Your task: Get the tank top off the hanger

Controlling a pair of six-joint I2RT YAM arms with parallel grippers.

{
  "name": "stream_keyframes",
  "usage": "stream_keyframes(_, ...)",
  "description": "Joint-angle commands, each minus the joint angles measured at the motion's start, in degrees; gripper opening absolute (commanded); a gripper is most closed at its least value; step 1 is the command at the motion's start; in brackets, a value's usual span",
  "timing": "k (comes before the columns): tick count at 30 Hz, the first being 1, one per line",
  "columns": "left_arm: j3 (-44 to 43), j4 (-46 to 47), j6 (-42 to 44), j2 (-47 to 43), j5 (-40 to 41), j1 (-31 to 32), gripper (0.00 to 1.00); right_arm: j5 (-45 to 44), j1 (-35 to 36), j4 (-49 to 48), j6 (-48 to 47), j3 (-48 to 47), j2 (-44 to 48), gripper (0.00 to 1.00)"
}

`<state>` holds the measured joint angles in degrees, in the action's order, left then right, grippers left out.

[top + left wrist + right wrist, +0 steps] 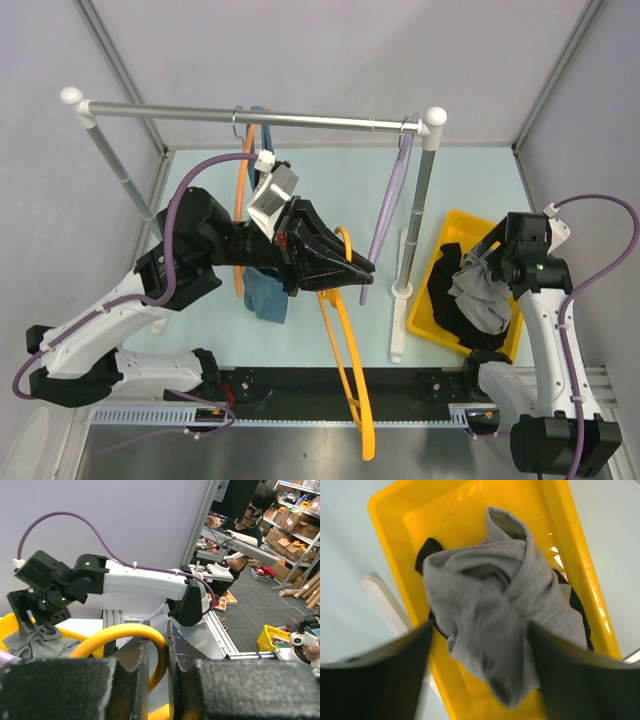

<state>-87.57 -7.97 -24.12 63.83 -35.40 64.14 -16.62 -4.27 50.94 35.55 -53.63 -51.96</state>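
Note:
My left gripper [362,266] is shut on the hook of an orange hanger [345,370], which is off the rail and bare, its body slanting down toward the near table edge. In the left wrist view the hook [120,632] curves between the closed jaws of the left gripper [157,630]. A crumpled grey tank top [485,295] lies in the yellow bin [450,230] on top of black cloth. My right gripper [488,264] hovers just above it. In the right wrist view the right gripper [479,630] is open, its blurred fingers either side of the grey tank top [490,605].
A metal rail [250,115] spans the back on two posts. On it hang a purple hanger [385,220] and another orange hanger [240,190] with blue cloth [265,295] below. The rack's white foot [400,310] lies beside the bin [390,510].

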Motion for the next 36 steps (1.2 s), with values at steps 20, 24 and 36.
stream_keyframes(20,-0.7,-0.6,2.6,-6.7,-7.3,-2.7,0.00,28.7,25.8,8.4,-3.8,-19.5,16.1,0.97)
stream_keyframes(24,1.3,1.8,2.5,-7.8,-10.3,-2.7,0.00,44.2,25.7,8.7,-5.0,-22.4,17.3,0.97)
stream_keyframes(36,3.5,7.7,-1.1,-7.4,-15.4,-2.7,0.00,87.1,19.5,-14.0,8.1,-22.8,16.1,0.93)
